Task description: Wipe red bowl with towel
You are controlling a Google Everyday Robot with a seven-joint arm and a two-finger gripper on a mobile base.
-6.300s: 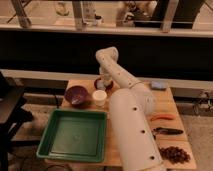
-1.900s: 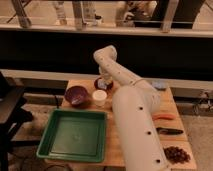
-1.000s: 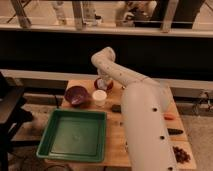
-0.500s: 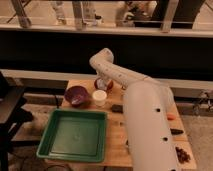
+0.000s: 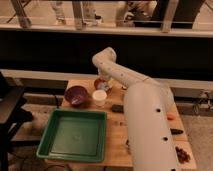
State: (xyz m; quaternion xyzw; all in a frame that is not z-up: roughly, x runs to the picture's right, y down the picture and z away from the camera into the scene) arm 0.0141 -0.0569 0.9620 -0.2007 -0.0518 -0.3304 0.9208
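Note:
The small red bowl (image 5: 99,84) sits at the back of the wooden table (image 5: 115,145), just behind the white cup (image 5: 99,97). My white arm rises from the lower right, bends at an elbow above the table's back edge and comes down onto the bowl. My gripper (image 5: 105,82) is at the bowl's right rim, mostly hidden by the wrist. I cannot make out a towel; the gripper is open and holds nothing.
A larger dark purple bowl (image 5: 76,95) stands left of the cup. A green tray (image 5: 75,134) fills the front left. A small dark object (image 5: 117,108) lies by the arm. Orange (image 5: 171,116) and dark items (image 5: 183,155) lie at the right edge.
My gripper has risen a little, the elbow still over the table's back edge. The forearm now covers more of the table's right side. The gripper stays at the red bowl.

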